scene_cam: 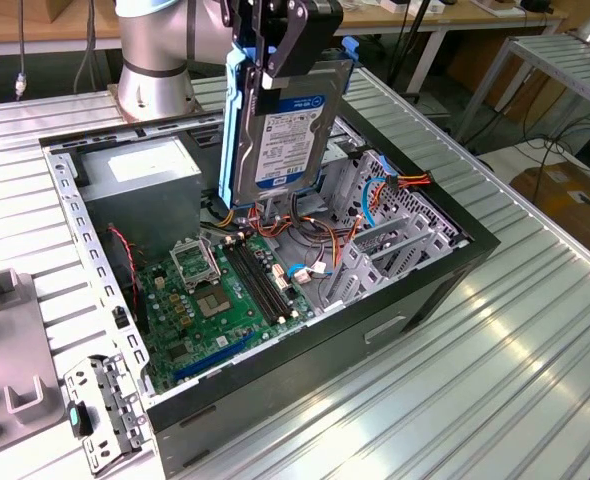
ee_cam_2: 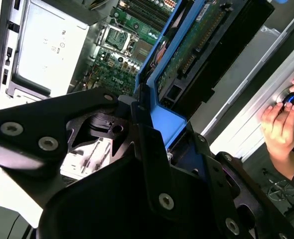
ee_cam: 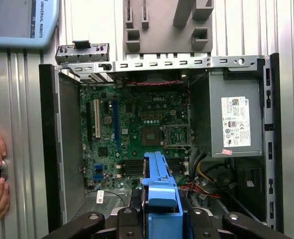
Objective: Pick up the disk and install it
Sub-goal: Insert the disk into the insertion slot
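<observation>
Holding disk upright over case middle, above cables; claw clamped shut on its top end. I'd say rails need squaring to cage, with wiring clear.

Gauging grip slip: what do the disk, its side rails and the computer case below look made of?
The disk: dark casing, seemingly matte metal, with a glossy white-and-blue printed label. Its side rails: blue plastic by the look, smooth and evenly coloured. The computer case: bare sheet metal, probably steel, dull grey with punched slots along the rim.
</observation>
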### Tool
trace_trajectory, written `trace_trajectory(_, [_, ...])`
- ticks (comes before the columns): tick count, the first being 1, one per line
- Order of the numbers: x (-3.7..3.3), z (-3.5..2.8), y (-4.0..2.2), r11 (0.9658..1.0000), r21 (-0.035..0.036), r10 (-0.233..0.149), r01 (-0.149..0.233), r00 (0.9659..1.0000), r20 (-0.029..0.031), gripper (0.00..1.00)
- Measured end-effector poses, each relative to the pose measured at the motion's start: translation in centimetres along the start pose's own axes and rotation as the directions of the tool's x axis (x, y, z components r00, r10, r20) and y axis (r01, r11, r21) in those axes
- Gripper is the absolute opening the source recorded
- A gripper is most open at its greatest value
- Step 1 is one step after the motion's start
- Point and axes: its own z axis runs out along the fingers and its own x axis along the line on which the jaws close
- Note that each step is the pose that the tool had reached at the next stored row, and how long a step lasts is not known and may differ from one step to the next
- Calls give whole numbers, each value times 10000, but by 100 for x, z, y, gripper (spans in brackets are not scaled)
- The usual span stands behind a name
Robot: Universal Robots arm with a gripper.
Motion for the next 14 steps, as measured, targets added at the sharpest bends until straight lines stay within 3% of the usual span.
trace_trajectory(9, [197,10,-39,10000,1,-1,1,10000,-47,37])
trace_trajectory(13, [203,17,-196,10000,3,-1,1,10000,-61,37])
trace_trajectory(14, [200,19,-261,10000,3,0,0,10000,-63,37])
